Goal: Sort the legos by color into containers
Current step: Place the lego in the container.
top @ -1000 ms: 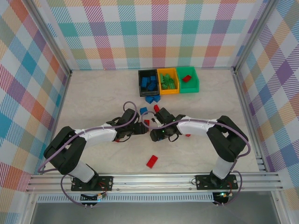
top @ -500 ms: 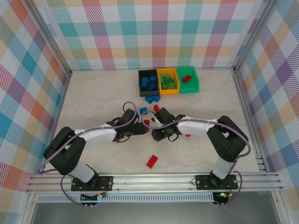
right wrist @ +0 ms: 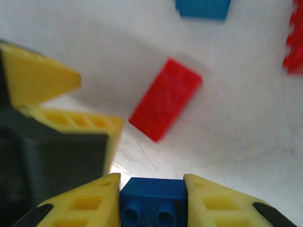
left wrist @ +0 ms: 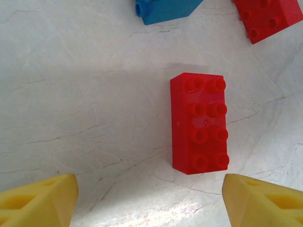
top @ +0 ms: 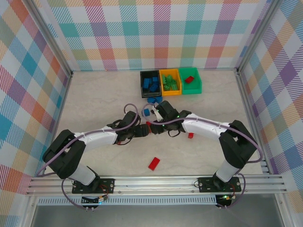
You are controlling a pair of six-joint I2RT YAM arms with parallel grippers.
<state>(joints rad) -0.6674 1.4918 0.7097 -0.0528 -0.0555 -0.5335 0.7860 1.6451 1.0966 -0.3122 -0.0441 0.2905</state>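
The right gripper (right wrist: 151,191) is clenching a blue brick (right wrist: 151,209) across its flat side walls. The left gripper (left wrist: 149,189) is hanging released, fingers spread wide, just short of a red two-by-four brick (left wrist: 199,124) that is lying studs-up on the table (left wrist: 71,94). Judgement: the bricks are looking light, rigid and smooth-sided, so slipping is likelier than crushing; pinching the long flat sides across the short width is looking safest. The black bin (top: 142,85) is holding blues at the far edge, beside the orange-yellow bin (top: 170,71) and the green bin (top: 199,86)
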